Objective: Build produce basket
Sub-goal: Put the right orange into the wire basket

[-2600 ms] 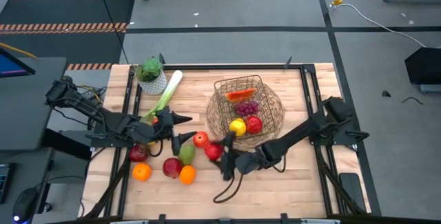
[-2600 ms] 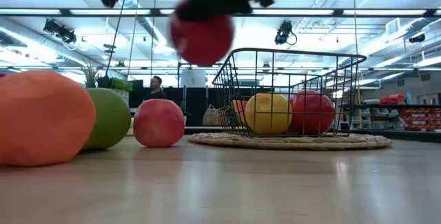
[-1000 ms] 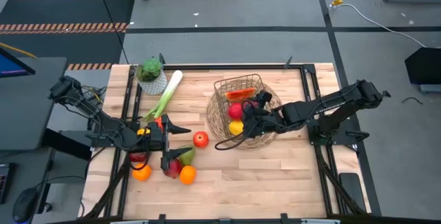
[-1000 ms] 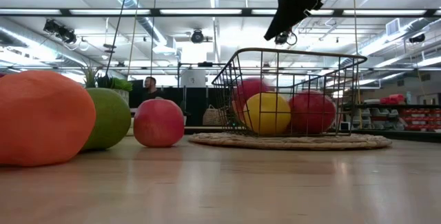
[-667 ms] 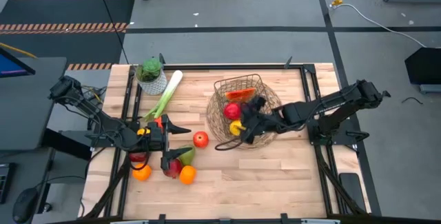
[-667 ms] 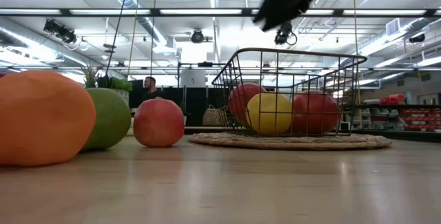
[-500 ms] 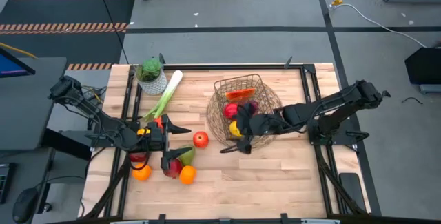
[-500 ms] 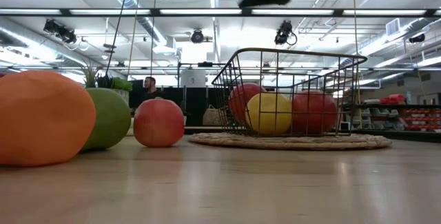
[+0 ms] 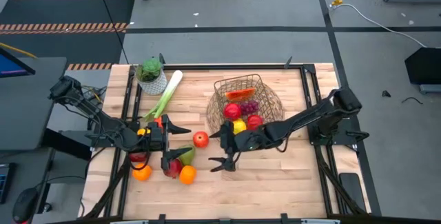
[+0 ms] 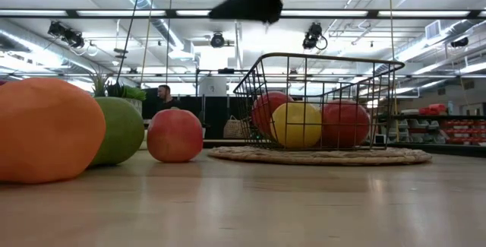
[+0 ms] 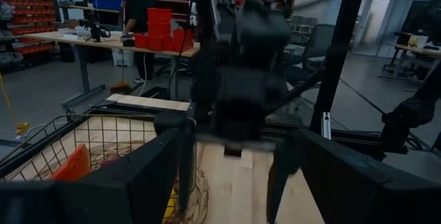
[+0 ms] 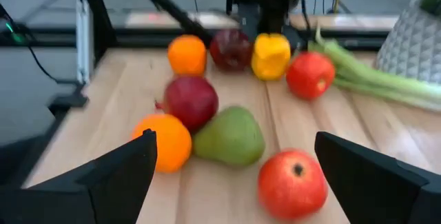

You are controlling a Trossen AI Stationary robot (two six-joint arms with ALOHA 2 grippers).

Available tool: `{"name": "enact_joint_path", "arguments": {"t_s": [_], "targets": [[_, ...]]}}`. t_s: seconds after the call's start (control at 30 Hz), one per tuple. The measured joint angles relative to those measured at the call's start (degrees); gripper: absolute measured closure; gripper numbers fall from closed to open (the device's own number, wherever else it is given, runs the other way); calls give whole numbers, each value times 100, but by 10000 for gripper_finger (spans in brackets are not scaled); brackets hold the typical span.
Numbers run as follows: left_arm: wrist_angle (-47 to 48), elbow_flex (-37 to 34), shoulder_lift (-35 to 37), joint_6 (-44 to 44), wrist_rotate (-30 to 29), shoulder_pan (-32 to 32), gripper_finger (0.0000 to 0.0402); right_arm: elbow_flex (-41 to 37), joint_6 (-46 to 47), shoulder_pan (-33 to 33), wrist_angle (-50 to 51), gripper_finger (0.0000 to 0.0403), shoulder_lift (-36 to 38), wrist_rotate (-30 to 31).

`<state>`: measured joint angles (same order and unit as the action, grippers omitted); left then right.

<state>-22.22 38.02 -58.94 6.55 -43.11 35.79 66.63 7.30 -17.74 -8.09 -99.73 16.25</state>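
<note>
The basket (image 9: 265,107) stands at the far right of the table and holds red apples, a yellow fruit (image 9: 239,125), grapes and an orange piece. Loose produce lies left of it: a red apple (image 9: 200,139), a green pear (image 9: 186,155), a dark red apple (image 9: 172,167), two oranges (image 9: 187,175) and a leek (image 9: 164,94). My right gripper (image 9: 219,151) hangs open above the table between the basket and the red apple (image 12: 292,182), with nothing in it. My left gripper (image 9: 178,143) stays open and level above the loose produce, also with nothing in it.
A green plant in a white pot (image 9: 151,74) stands at the far left beside the leek. A yellow pepper (image 12: 271,55) and more red fruit lie under the left arm. Bare wood shows along the near edge (image 9: 275,189). A person stands far off in the room.
My right gripper has left the space over the basket and gone toward the table's left and near edges, tipping up from a steep downward slant to a gentler one. It stays open. The fruit in the basket lies still.
</note>
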Motion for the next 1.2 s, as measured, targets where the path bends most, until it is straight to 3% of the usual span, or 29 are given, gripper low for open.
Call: {"name": "enact_joint_path", "arguments": {"t_s": [0.1, 0.3, 0.63, 0.87, 1.2], "targets": [[9, 0, 0, 1, 0, 0, 108, 0, -1, 7, -178, 5, -323, 40], [18, 0, 0, 7, 0, 0, 108, 0, -2, 158, -1123, 9, -933, 931], [52, 0, 0, 21, 0, 0, 108, 12, -484, 397, -2142, 9, -1617, 1571], [68, 0, 0, 26, 0, 0, 108, 13, -634, 321, -2138, 9, -1636, 1580], [68, 0, 0, 24, 0, 0, 108, -7, -1938, -223, -3060, 9, -1649, 1718]]}}
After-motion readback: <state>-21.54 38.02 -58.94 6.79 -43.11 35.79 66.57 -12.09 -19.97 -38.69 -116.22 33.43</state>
